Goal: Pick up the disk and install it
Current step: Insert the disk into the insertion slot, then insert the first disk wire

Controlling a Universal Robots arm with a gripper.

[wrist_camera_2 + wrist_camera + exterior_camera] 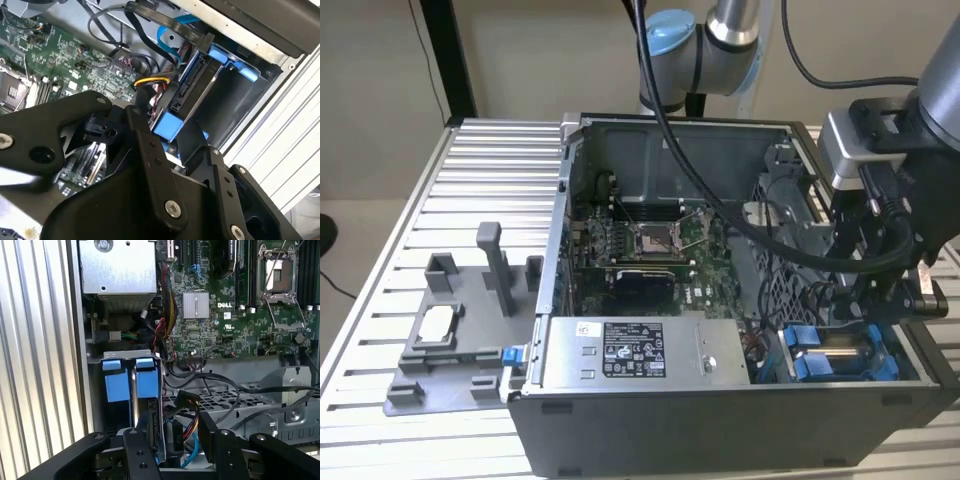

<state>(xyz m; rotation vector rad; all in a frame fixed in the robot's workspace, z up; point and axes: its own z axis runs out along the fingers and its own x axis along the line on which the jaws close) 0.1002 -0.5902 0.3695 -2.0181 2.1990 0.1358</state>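
Two things I'd worry about here. First is the cabling. In the second wrist view a yellow-and-black power lead (150, 81) and a blue data cable (167, 37) loop right beside the disk (194, 90), and the gripper (167, 135) sits in the middle of all that. Any sideways drift and I reckon it hooks a wire or drags a plug.

Second is the fit. The disk is down in the drive bay (247, 102) at the corner of the PC case (720, 425), on the exterior view's right, not far from the power supply (640, 355). I can't say if it's fully seated. If the carrier is even slightly cocked it'll likely bind on the bay wall instead of sliding, and pushing harder would just stress the plastic (those rails are never as tough as you'd hope). The motherboard (650, 250) is close enough that a slip could clip it too.

Can't tell whether the claw is clamped or let go; either way it's right at the disk's near end.

The disk itself is flat silver metal with a blue plastic frame along its sides, chunky blue tabs at one end and a dark connector edge by the cables. It looks rigid and slim, with not much to grab except the frame.
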